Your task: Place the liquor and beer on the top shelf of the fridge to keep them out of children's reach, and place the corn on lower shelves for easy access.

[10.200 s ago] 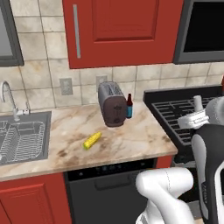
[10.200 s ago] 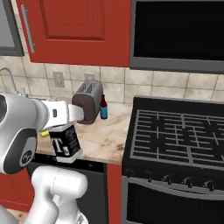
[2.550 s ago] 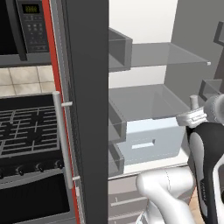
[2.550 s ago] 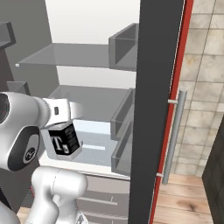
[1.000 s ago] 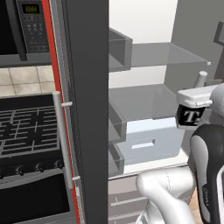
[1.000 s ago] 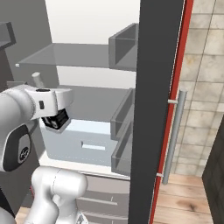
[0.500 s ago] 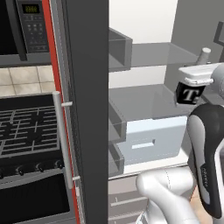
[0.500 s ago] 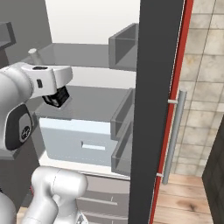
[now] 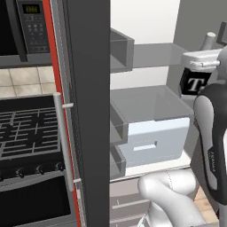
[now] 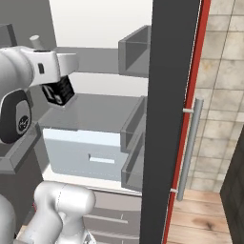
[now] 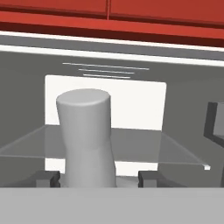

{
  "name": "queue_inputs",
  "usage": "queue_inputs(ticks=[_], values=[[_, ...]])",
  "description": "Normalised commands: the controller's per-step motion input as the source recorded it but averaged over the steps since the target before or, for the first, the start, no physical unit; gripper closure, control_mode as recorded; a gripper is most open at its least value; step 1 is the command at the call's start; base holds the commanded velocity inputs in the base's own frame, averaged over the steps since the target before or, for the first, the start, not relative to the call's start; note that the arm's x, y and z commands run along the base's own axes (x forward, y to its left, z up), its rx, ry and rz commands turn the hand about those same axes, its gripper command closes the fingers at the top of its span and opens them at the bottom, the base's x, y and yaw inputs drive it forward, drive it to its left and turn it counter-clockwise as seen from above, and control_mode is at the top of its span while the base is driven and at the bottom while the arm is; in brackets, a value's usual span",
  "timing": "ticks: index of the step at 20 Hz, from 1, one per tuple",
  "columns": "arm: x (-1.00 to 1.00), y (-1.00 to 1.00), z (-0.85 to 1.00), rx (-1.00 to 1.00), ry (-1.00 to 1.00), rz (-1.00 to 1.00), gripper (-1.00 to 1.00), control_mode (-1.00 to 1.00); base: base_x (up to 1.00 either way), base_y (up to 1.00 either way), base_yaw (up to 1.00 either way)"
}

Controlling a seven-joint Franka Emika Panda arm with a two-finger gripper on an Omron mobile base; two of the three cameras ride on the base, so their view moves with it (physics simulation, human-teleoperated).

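Gripper (image 11: 98,178) around smooth pale liquor (image 11: 86,135)

Flat, even rendered light, no obvious source. The fridge's pale back wall (image 9: 146,20) is the brightest patch, near blown out toward 12 o'clock. Shadows are soft and faint. The pale bottle neck (image 11: 85,135) looks slightly soft up close — everything else crisp, no edge warping.
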Motion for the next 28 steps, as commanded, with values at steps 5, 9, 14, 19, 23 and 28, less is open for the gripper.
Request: queue_inputs(ticks=[5, 9, 14, 19, 23, 28], values=[[0.39, 0.0, -0.05, 0.0, -0.01, 0.0, 1.0, -1.0, 0.0, 0.0, 0.0], [0.46, 0.0, -0.01, 0.01, -0.01, 0.0, 1.0, -1.0, 0.0, 0.0, 0.0], [0.5, 0.0, 0.0, 0.05, 0.0, 0.0, 1.0, -1.0, 0.0, 0.0, 0.0], [0.58, 0.0, 0.0, 0.08, 0.0, 0.0, 1.0, -1.0, 0.0, 0.0, 0.0], [0.54, -0.09, 0.0, 0.09, 0.0, 0.0, 1.0, -1.0, 0.0, 0.0, 0.0], [0.36, -0.16, 0.04, 0.05, -0.01, -0.01, 1.0, -1.0, 0.0, 0.0, 0.0]])
